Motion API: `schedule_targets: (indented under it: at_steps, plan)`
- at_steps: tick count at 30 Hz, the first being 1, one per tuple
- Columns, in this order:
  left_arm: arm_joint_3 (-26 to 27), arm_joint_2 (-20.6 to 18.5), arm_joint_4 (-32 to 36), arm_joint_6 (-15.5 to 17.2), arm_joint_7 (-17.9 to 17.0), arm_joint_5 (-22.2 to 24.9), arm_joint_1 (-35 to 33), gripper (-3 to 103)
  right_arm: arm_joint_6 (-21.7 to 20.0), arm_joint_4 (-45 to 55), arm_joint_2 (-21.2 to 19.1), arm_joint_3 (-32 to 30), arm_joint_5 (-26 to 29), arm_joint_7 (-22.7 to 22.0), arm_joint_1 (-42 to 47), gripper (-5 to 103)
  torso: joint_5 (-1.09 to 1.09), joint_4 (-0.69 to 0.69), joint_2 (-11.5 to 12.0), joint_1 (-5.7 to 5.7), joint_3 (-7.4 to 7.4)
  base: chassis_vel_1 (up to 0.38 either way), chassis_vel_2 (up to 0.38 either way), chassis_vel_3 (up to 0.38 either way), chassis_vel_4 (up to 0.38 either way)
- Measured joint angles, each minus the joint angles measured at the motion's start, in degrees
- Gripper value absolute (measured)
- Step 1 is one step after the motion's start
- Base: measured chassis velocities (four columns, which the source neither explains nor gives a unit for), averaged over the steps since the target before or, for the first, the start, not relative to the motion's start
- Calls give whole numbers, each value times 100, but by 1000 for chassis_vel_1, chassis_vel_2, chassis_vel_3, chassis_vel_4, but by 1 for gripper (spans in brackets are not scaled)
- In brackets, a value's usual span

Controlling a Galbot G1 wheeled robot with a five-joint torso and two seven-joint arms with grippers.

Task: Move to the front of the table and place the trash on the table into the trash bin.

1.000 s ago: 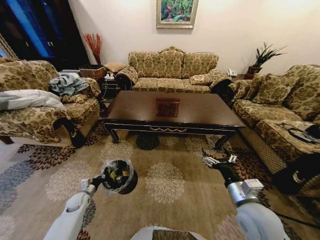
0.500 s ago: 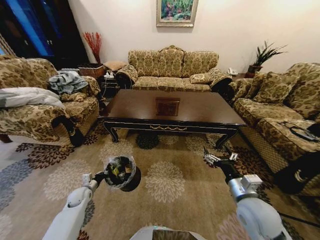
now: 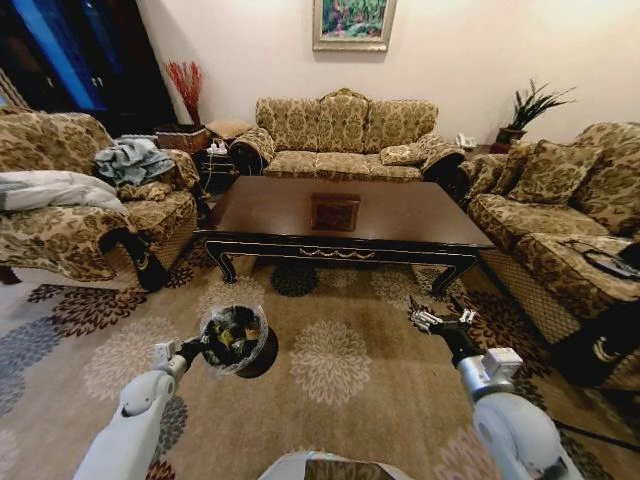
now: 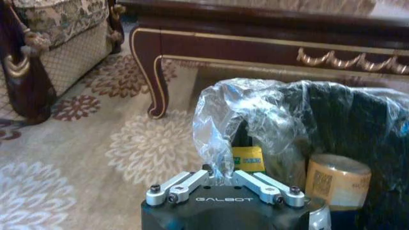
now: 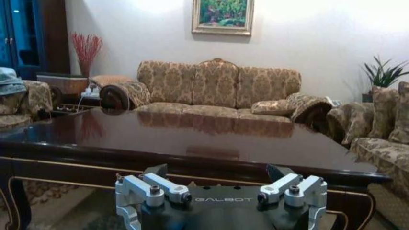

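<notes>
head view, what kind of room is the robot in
Most likely a home living room: patterned sofas ring a low dark wood coffee table on a floral carpet, with a framed painting on the wall behind.

Left gripper (image 4: pixel 225 184) housing: read "GALBOT".
Right gripper (image 5: pixel 219 184) housing: read "GALBOT".
Labels on items inside trash bin (image 4: pixel 357 120): proved illegible.
</notes>
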State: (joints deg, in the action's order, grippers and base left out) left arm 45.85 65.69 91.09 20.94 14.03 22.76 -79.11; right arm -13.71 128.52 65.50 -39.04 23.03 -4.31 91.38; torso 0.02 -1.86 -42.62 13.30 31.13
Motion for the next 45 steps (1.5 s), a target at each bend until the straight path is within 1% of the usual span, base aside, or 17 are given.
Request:
schedule_targets:
  at_steps: [5, 8, 11, 14, 21, 24, 27, 29, 32, 33, 38, 45]
  plan:
    - [1, -49, -140, -20, 26, -156, -29, 2, 30, -223, -49, -10, 86, 11, -191, 100, -2, 0, 148, -62, -85, 0, 0, 0, 0]
    - [-39, -73, -263, -26, 31, -159, 21, 2, 32, -262, -62, -29, 118, 9, -206, 100, 0, 0, 204, -86, -117, 0, 0, 0, 0]
    - [-102, -89, -416, -27, 80, -157, 104, 2, 48, -296, -75, -30, 123, 9, -191, 100, -3, 0, 259, -108, -150, 0, 0, 0, 0]
    - [-196, -98, -589, 30, 178, -151, 219, 2, 95, -349, -72, -24, 116, 11, -151, 100, -3, 2, 367, -153, -212, 0, 0, 0, 0]
    - [-252, -126, -769, 64, 242, -126, 313, 2, 124, -375, -74, -52, 118, 13, -121, 100, -2, 1, 535, -225, -309, 0, 0, 0, 0]
    - [-252, -143, -819, 63, 266, -120, 321, 2, 124, -379, -74, -53, 119, 12, -119, 100, -2, 1, 567, -238, -328, 0, 0, 0, 0]
    - [-246, -194, -1040, -18, 385, -103, 346, 2, 130, -404, -62, -44, 118, 13, -121, 100, -1, 0, 686, -288, -396, 0, 0, 0, 0]
    - [-246, -198, -1077, -38, 393, -103, 352, 2, 130, -405, -61, -42, 118, 13, -122, 100, -1, 0, 701, -294, -404, 0, 0, 0, 0]
    - [-247, -223, -1264, -140, 438, -124, 381, 2, 131, -414, -60, -38, 115, 13, -126, 100, -2, 0, 810, -339, -469, 0, 0, 0, 0]
    - [-247, -223, -1264, -140, 438, -124, 381, 2, 131, -414, -60, -38, 115, 13, -126, 100, -2, 0, 810, -339, -469, 0, 0, 0, 0]
    - [-288, -231, -1459, -168, 474, -275, 478, 2, 138, -431, -45, -30, 111, 13, -116, 100, -2, 1, 942, -390, -551, 0, 0, 0, 0]
    - [-333, -255, -1489, -165, 562, -493, 516, 2, 137, -452, -4, -34, 178, 13, -122, 100, -2, 1, 1088, -450, -638, 0, 0, 0, 0]
